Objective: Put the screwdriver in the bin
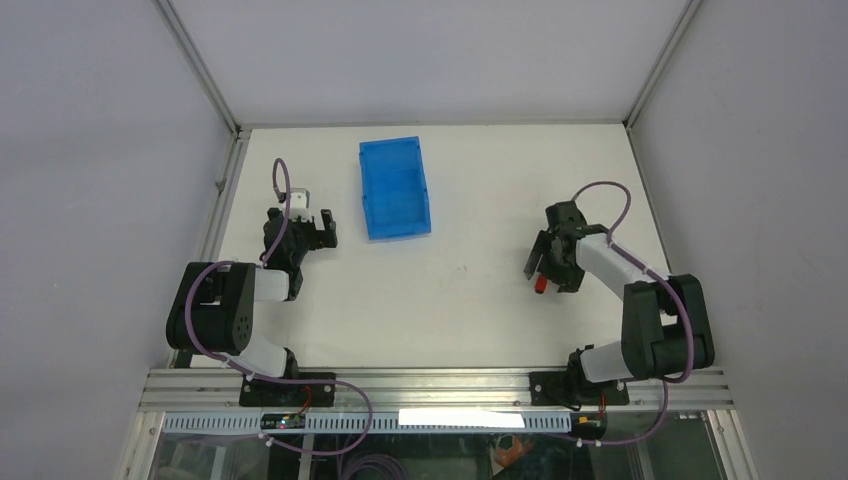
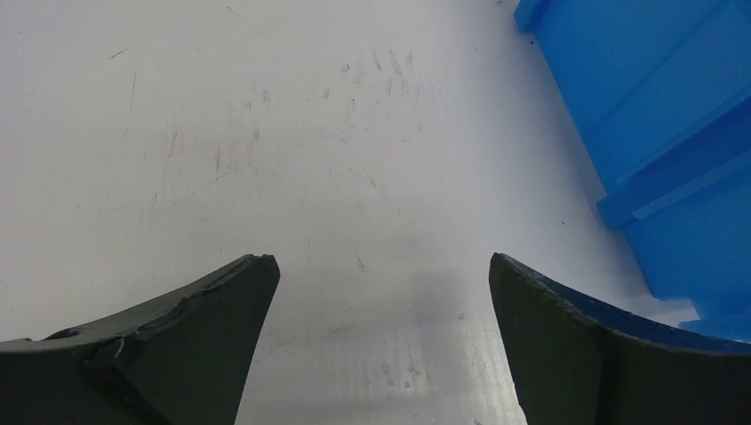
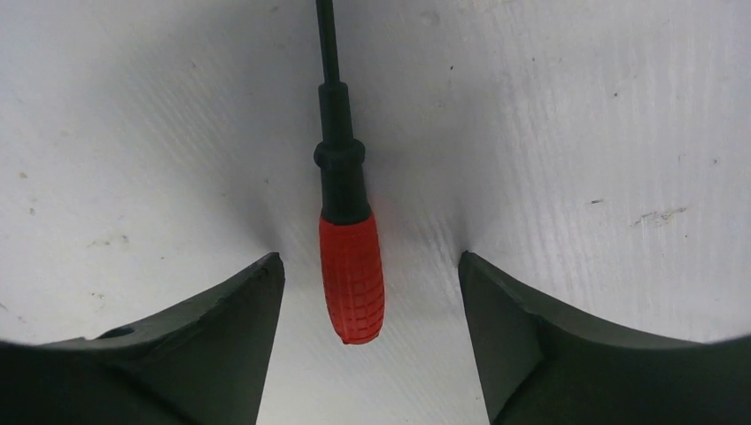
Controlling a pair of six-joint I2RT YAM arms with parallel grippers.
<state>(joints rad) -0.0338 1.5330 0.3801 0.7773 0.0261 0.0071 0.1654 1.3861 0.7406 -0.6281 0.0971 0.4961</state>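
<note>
The right gripper hangs low over the table with its jaws spread wide. The screwdriver lies flat on the white surface in the gap between them. Its red handle sits closest to the wrist, roughly midway between the two dark fingers. A strip of bare table shows on either side, so neither finger touches it. Ahead of the handle comes the black collar. Beyond that the thin black shaft runs straight out past the fingertips and off the top of the wrist view. From above, only the red butt of the screwdriver shows, at the near edge of the right gripper. The rest is hidden under the tool.

The left gripper is also spread wide, with only scuffed white table between its fingers. The bin stands ahead of it and off to its right. One blue corner comes close beside the right finger, though the wrist view does not settle whether they touch. In the overhead view the left gripper sits just beside the near left corner of the bin. The bin rests upright on the table with its blue floor showing. It is well apart from the right gripper, farther out and off to that tool's left.
</note>
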